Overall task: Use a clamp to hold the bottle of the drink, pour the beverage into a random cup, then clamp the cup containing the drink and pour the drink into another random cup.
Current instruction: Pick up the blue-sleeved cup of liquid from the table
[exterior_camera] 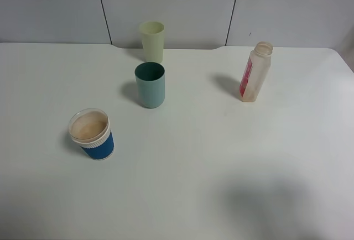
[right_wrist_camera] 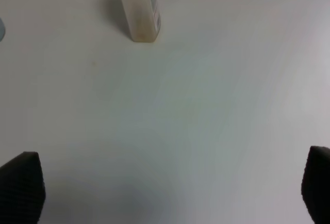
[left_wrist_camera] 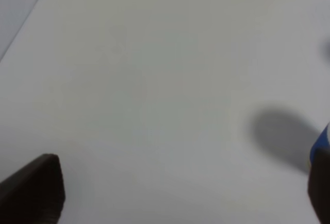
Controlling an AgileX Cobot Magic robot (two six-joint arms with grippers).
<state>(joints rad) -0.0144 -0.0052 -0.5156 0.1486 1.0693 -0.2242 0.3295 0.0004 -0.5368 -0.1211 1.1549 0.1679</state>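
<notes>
Nothing readable anywhere, honestly. The small translucent pale-peach plastic bottle (exterior_camera: 258, 73) has a pink-red label (exterior_camera: 245, 81), but its print is too small to make out.

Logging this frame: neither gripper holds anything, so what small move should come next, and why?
Probably the right gripper should ease forward toward the bottle. Its jaws stand open over bare table, and the bottle stands upright, uncapped and untouched ahead of it.

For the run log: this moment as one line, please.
left gripper open; right gripper open; drink bottle upright, uncapped, untouched; blue-and-white cup upright
</notes>
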